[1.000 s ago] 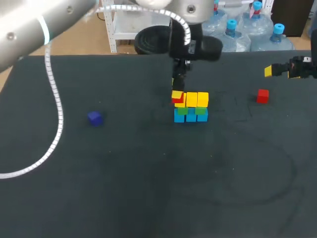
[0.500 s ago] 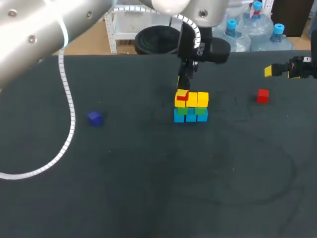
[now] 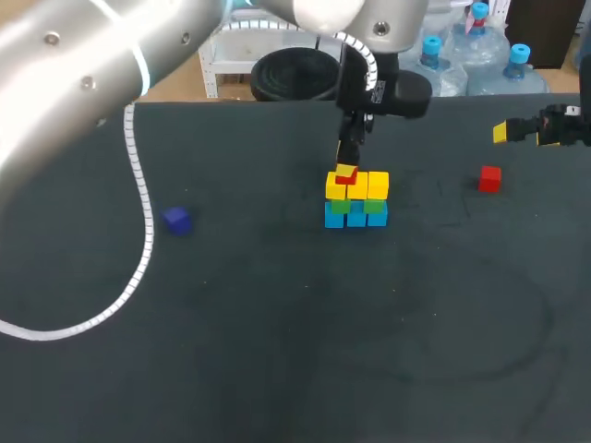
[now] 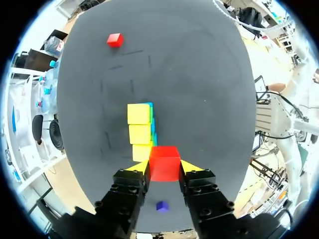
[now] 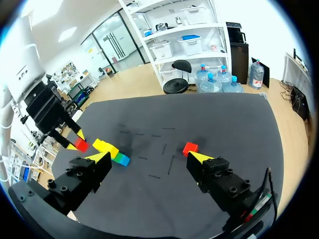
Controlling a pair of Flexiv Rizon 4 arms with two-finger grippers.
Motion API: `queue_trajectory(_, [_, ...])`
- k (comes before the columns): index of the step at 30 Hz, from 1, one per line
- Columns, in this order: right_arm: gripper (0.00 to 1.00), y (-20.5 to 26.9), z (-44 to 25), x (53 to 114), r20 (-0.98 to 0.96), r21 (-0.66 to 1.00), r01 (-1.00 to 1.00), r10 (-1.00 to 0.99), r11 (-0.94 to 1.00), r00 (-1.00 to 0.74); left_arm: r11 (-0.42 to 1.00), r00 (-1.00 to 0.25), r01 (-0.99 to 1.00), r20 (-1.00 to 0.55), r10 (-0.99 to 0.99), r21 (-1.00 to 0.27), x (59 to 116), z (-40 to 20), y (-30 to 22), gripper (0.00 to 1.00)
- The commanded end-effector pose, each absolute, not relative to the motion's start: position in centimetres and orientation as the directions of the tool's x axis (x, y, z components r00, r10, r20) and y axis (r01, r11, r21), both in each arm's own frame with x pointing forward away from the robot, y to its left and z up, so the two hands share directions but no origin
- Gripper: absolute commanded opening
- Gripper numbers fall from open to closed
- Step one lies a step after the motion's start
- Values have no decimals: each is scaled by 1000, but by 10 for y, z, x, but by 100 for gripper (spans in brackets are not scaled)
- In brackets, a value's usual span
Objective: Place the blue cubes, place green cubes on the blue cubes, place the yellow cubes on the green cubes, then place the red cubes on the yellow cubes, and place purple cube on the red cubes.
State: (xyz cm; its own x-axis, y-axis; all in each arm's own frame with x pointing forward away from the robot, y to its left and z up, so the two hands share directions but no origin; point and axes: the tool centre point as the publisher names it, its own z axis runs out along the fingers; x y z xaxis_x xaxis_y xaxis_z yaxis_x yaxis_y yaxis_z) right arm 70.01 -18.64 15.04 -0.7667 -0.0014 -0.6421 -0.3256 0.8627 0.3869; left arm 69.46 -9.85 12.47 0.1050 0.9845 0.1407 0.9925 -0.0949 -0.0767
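Gripping one smooth, square-faced red cube (image 3: 347, 175), the left claw (image 3: 345, 172) hangs in the head view over the end of the yellow cubes (image 3: 367, 185), which sit on green cubes (image 3: 339, 207) and blue cubes (image 3: 355, 219). The left wrist view shows three yellow tops ahead of the fingers and one purple cube (image 4: 162, 205) beneath them. In the right wrist view the right claw (image 5: 149, 158) gapes wide and empty, with a second red cube (image 5: 190, 148) ahead on the matte dark table (image 5: 224, 119).
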Motion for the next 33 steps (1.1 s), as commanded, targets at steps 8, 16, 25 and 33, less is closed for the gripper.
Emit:
queue_trajectory(8, [100, -186, 150, 700, -642, 386, -325, -1, 863, -766, -103, 117, 990, 157, 981, -92, 715, 117, -108, 0])
queue_trajectory(16, [100, -186, 150, 700, -642, 386, -325, -1, 863, -766, -99, 112, 991, 165, 980, -90, 722, 111, -110, 0])
queue_trajectory(25, [100, -186, 150, 700, -642, 386, -325, -1, 863, -766, -84, 100, 991, 167, 981, -103, 728, 106, -109, 0])
queue_trajectory(33, [100, -186, 150, 700, -642, 386, -325, -1, 863, -766, -87, 102, 991, 160, 982, -103, 728, 106, -110, 0])
